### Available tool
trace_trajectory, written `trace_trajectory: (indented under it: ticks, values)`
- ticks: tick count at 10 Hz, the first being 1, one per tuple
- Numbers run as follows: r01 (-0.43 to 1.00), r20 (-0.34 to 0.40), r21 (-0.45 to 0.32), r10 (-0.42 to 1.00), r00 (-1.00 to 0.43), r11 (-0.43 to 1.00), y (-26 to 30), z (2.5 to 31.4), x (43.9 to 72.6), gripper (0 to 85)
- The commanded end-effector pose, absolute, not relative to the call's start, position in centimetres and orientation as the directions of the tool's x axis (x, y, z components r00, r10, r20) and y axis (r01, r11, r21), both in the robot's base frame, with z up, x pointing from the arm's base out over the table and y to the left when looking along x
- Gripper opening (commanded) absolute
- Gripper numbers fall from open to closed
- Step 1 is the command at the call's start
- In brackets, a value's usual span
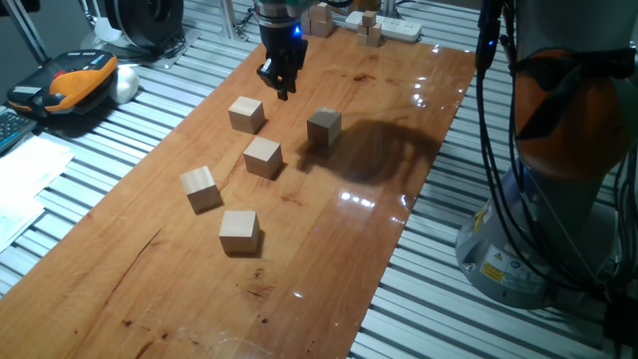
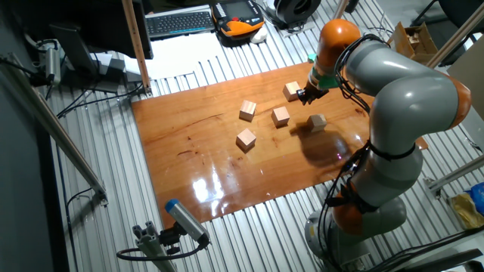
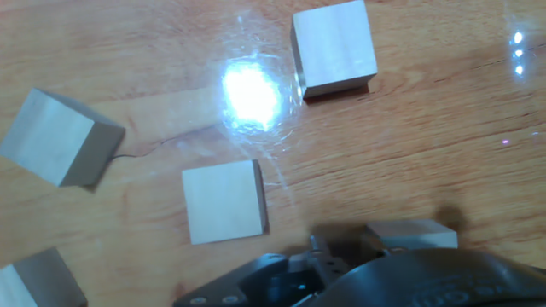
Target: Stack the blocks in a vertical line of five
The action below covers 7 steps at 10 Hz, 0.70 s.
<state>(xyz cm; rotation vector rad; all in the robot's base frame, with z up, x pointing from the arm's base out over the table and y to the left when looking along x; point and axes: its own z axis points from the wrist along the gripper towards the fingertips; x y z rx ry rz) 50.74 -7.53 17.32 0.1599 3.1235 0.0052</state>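
Five blocks lie loose and apart on the bench (image 1: 329, 249), with more stacked at the far end. Nearest block (image 1: 246, 114) sits just below and to the camera-near side of the end effector (image 1: 282, 88), which hovers above the bench holding nothing; fingers look close together, but cannot tell for sure whether they are open. Cubes, so no long axis.

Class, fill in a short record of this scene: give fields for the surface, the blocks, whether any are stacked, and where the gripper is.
surface: glossy wooden tabletop
blocks: five pale wooden cubes lying loose, and more stacked at the far end
stacked: some at the far end; the five loose ones lie apart, each flat on the tabletop
gripper: hangs above the tabletop near the farthest loose cube, holding nothing
jaw state: cannot tell
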Motion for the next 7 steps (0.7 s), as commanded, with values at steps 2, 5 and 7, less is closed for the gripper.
trace_trajectory:
  ticks: [2, 5, 7]
  values:
    - [0.099, -0.006, 0.008, 0.099, -0.995, 0.995, -7.6, 17.2, 50.7, 51.0]
    - [0.092, -0.03, -0.006, 0.091, -0.995, 0.996, -8.9, 16.3, 50.1, 51.0]
    - [0.063, -0.013, -0.024, 0.062, -0.998, 0.998, -9.4, 16.0, 49.7, 68.0]
